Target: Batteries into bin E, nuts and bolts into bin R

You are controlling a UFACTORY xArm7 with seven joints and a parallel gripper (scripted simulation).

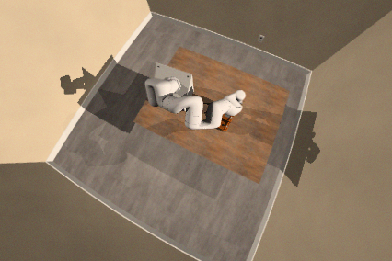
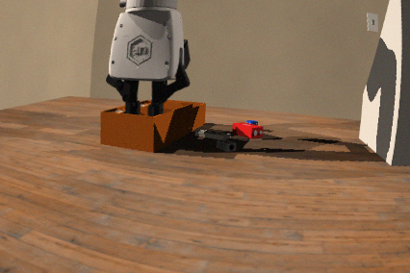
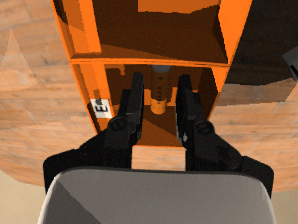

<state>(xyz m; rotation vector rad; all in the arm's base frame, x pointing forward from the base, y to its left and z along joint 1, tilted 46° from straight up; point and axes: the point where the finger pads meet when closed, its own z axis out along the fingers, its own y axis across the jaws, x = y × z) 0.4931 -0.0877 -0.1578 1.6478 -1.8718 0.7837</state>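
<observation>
The bin marked E [image 3: 85, 87] is an orange box; its white label shows on the left in the wrist view. My gripper [image 2: 143, 109] [image 3: 160, 87] is open, with its fingertips down inside this bin. An orange battery [image 3: 159, 92] with a grey end is in the bin, between the fingers with a gap on both sides. Whether it lies flat or leans is unclear. A second orange compartment [image 3: 82, 30] adjoins beyond a thin wall; its label is not visible. Orange box walls also show in the exterior view [image 2: 127, 131]. Shade hides much of the insides.
A red block [image 2: 244, 130] with a blue part on top is right of the boxes in the exterior view. A black piece and a small grey-ended thing [image 2: 201, 134] lie nearer the boxes. A grey thing [image 3: 292, 62] shows at the wrist view's right edge.
</observation>
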